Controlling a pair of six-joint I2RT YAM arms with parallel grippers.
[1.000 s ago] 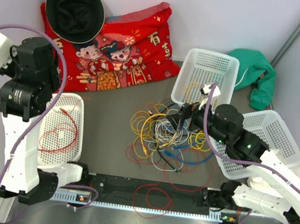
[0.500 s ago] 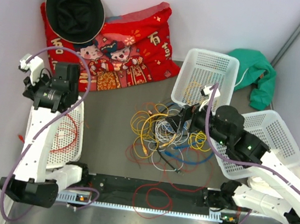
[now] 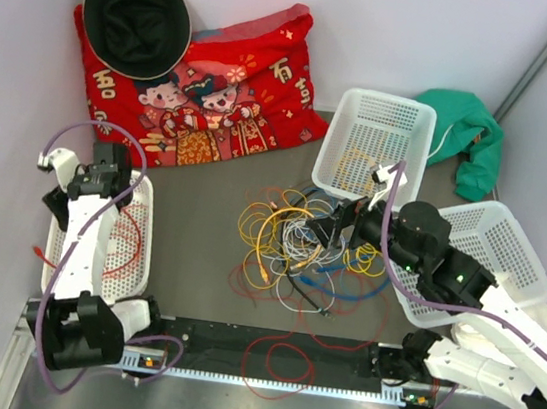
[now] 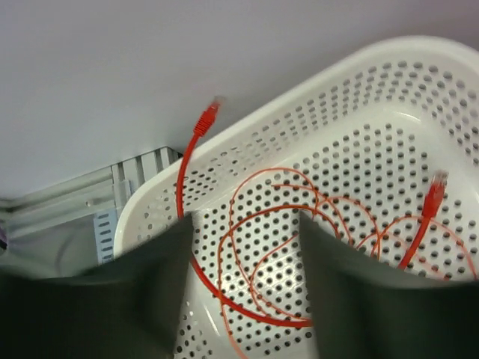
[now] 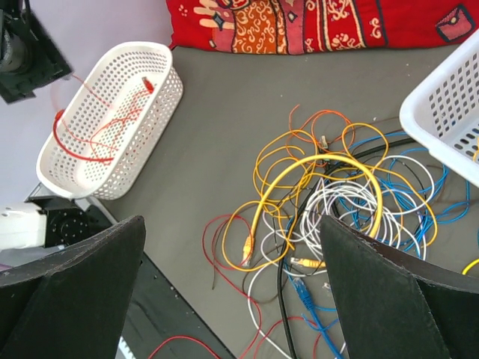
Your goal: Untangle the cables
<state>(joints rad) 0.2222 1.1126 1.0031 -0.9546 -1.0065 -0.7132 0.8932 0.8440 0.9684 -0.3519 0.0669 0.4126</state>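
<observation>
Left gripper is seen with fingers parted over the white basket, nothing clamped. Red cable is coiled inside, one plug over the rim; contact with a finger possibly, unclear. Right gripper is spread wide and empty above the tangled cables, piled mid-table.

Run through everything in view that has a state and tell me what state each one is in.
left gripper, open above the left basket
right gripper, open above the cable tangle
red cable, loosely coiled in left basket, one plug over the rim
cable tangle, knotted together on the table
far basket, upright
black hat, resting on red cushion
green cloth, crumpled
</observation>
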